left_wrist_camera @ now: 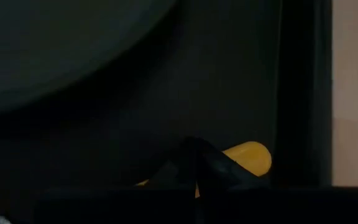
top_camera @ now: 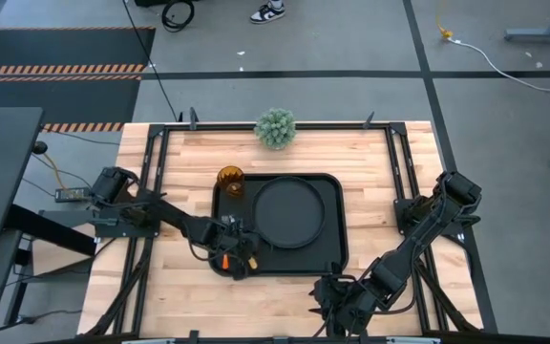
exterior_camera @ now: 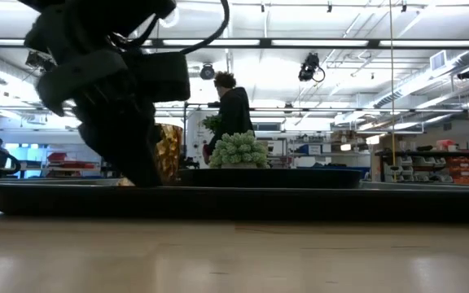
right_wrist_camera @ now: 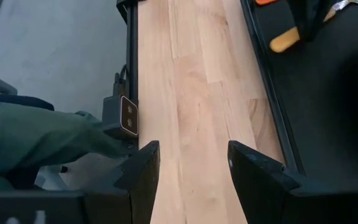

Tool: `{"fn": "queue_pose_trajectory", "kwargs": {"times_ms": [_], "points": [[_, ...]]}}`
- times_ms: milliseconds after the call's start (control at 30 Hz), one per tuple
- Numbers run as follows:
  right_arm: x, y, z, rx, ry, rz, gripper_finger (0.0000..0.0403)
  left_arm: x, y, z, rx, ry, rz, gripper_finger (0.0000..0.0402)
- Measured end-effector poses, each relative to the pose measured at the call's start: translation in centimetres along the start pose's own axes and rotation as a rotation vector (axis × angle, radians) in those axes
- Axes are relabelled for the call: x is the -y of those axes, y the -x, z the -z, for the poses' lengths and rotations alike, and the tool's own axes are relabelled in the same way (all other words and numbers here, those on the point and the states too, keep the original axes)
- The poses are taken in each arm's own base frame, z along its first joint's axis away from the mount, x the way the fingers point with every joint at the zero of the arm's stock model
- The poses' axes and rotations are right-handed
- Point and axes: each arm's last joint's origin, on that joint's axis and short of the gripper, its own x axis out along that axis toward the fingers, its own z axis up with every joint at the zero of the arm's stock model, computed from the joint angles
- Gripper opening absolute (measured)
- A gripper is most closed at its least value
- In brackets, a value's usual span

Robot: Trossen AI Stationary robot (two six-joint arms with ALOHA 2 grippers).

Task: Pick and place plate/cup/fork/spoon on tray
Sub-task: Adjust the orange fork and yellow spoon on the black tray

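The tabletop carries the tray at its centre, rim up to keep everything together. The plate lies flat on the tray's 3 o'clock half, leaving the 9 o'clock strip free for smaller pieces. The cup stands upright in the tray's 10 o'clock corner. My left hand sits low over the 7 o'clock corner, closed and empty at the spoon's yellow handle. An orange handle next to it may be the fork; I cannot tell. My right hand waits released above the tabletop's 6 o'clock edge.
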Motion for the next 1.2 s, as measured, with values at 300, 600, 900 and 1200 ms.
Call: {"fn": "queue_pose_trajectory", "kwargs": {"times_ms": [300,600,900,1200], "points": [[0.4,-0.1,-0.1,-0.012,0.028,0.020,0.0197,-0.6,2.2,-0.6,0.001,0.033,-0.011,0.0008],[0.3,-0.1,0.0,-0.009,0.019,0.019,0.0197,-1.3,3.9,1.9,-0.230,0.063,-0.161,0.0008],[0.5,-0.1,-0.3,0.026,0.000,0.048,0.0197,-3.0,3.9,1.3,-0.128,0.043,-0.401,0.0008],[0.1,0.0,0.1,0.025,-0.029,0.037,0.0197,-4.7,3.9,0.8,-0.125,0.027,-0.497,0.0008]]}}
